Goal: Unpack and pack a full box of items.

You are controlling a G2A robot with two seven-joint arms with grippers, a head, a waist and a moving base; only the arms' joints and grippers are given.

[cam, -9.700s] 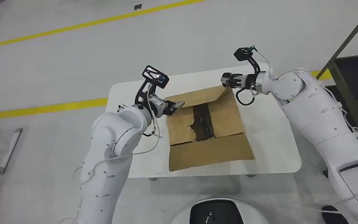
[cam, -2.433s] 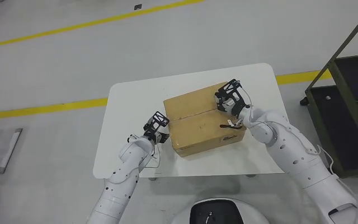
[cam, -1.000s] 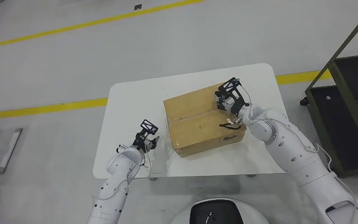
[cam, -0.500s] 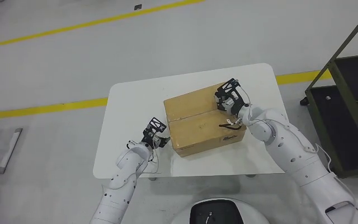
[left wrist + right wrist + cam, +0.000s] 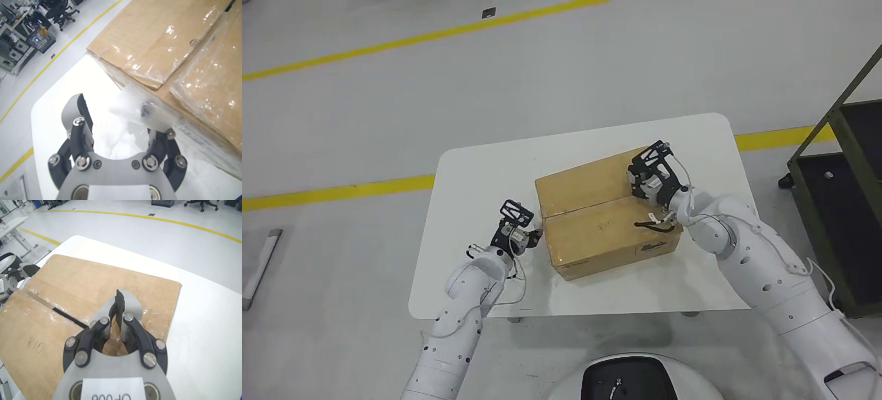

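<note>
Box (image 5: 607, 212): closed, both flaps down, on the white desk (image 5: 482, 180), right of its middle; clear tape shines on the top.
Seam (image 5: 64, 315): runs between the flaps; a narrow dark gap shows near the right gripper.
Left gripper (image 5: 113, 106): spread, low beside the box's left end wall. One finger is wrapped in crumpled film (image 5: 140, 111) and sits against or just beside the wall; contact cannot be told.
Right gripper (image 5: 118, 302): pressed together, over the box top by the seam's right end; contact with the cardboard cannot be told.
</note>
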